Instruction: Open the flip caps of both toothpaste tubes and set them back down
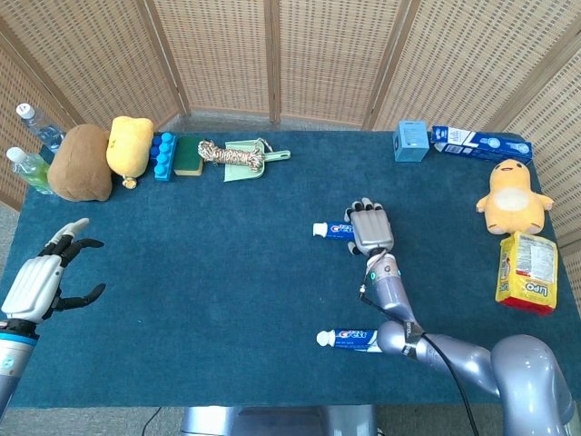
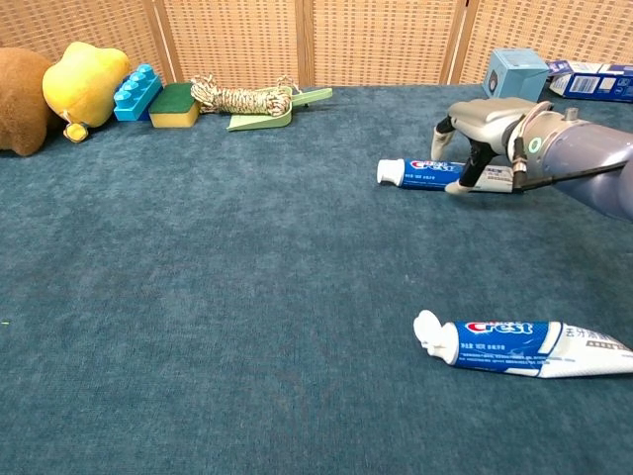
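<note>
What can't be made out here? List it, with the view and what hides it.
- Far toothpaste tube: its rear half is under the right hand, both views.
- Near toothpaste tube: its tail is cut by the chest view's right edge and covered by the forearm in head view.
- Left hand: outside chest view.
</note>
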You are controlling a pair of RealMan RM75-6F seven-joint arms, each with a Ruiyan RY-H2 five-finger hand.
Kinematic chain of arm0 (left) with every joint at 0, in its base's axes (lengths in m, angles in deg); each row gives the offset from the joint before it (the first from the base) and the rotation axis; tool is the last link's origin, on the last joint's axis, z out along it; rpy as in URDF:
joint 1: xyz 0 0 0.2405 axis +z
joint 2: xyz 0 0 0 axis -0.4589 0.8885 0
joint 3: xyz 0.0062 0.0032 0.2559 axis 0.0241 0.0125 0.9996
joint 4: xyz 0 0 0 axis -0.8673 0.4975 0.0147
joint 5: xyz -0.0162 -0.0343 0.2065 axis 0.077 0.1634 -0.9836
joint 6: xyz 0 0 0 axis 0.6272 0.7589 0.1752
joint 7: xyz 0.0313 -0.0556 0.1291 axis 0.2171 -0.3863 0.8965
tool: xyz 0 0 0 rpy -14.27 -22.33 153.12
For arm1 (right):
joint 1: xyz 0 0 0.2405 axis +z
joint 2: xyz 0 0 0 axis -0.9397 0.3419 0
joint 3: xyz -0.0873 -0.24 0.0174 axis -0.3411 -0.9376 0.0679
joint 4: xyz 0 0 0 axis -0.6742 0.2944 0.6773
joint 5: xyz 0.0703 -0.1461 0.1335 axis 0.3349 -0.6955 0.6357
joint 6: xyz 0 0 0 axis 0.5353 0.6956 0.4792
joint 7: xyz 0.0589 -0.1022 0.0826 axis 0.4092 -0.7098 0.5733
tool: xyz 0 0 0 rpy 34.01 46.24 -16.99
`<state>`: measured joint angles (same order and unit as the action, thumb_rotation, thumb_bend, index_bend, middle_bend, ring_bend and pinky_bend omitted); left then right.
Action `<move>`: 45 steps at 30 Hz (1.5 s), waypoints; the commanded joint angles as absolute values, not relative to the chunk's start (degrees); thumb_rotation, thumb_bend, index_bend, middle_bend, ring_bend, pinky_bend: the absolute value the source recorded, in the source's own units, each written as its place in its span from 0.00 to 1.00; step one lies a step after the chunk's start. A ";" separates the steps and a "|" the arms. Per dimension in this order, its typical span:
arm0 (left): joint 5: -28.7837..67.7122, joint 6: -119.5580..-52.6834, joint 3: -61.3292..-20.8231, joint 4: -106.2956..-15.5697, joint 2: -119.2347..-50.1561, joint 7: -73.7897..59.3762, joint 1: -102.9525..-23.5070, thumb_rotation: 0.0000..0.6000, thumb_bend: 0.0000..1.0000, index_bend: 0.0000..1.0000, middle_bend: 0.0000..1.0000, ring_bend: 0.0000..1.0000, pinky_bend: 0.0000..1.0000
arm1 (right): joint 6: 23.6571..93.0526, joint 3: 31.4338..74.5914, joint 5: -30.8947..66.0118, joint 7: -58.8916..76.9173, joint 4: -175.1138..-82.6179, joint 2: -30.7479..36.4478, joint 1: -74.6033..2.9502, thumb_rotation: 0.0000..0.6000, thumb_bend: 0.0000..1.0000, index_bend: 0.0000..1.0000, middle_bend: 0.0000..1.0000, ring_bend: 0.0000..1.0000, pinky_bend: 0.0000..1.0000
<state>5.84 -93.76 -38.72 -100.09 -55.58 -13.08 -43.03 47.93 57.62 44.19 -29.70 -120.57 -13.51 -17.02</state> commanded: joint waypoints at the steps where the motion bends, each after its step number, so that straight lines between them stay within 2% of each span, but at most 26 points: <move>1: 5.64 -93.85 -38.66 -100.00 -55.44 -13.40 -42.86 1.00 0.24 0.25 0.05 0.00 0.16 | 47.63 57.89 44.75 -30.14 -120.48 -13.77 -16.79 1.00 0.30 0.35 0.22 0.12 0.21; 8: 5.56 -93.94 -38.40 -99.62 -55.17 -14.39 -42.27 1.00 0.25 0.25 0.05 0.00 0.16 | 45.75 58.42 46.71 -31.42 -118.26 -14.61 -15.80 1.00 0.32 0.40 0.23 0.13 0.21; 11: 5.41 -94.11 -38.35 -99.49 -55.10 -14.64 -42.07 1.00 0.24 0.25 0.04 0.00 0.16 | 45.29 58.57 47.18 -31.58 -117.54 -14.94 -15.57 1.00 0.33 0.44 0.25 0.15 0.22; 14: 5.35 -94.38 -38.35 -99.41 -54.91 -15.01 -41.77 1.00 0.24 0.25 0.04 0.00 0.16 | 45.13 59.09 47.54 -31.03 -117.65 -15.14 -15.54 1.00 0.33 0.52 0.31 0.21 0.25; 22: 4.49 -95.06 -38.11 -99.71 -54.59 -15.53 -41.10 1.00 0.24 0.25 0.04 0.00 0.16 | 45.11 60.04 45.07 -26.30 -118.64 -14.60 -16.77 1.00 0.38 0.82 0.61 0.52 0.57; 25: 4.36 -95.27 -38.05 -99.87 -54.49 -15.60 -40.87 1.00 0.24 0.25 0.04 0.00 0.16 | 45.48 60.35 42.62 -22.97 -120.60 -13.45 -17.97 1.00 0.41 0.89 0.67 0.59 0.66; 31: 3.99 -95.51 -38.08 -100.26 -54.46 -15.40 -40.76 1.00 0.24 0.25 0.04 0.00 0.16 | 45.87 60.42 39.34 -17.90 -125.98 -9.97 -20.62 1.00 0.45 0.94 0.72 0.65 0.72; 39: 4.19 -94.17 -38.28 -100.89 -55.55 -14.34 -41.72 1.00 0.24 0.25 0.07 0.02 0.20 | 43.48 60.76 35.09 -6.06 -141.86 0.68 -27.35 1.00 0.45 0.95 0.72 0.66 0.73; 45: 4.81 -91.91 -38.58 -102.01 -56.44 -12.58 -43.40 1.00 0.24 0.26 0.08 0.04 0.24 | 42.67 59.93 31.13 0.36 -149.84 6.55 -31.06 1.00 0.45 0.95 0.73 0.67 0.73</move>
<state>4.66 -92.24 -38.48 -101.77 -56.23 -12.91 -43.09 43.40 60.31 33.00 -2.10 -147.21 4.20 -29.19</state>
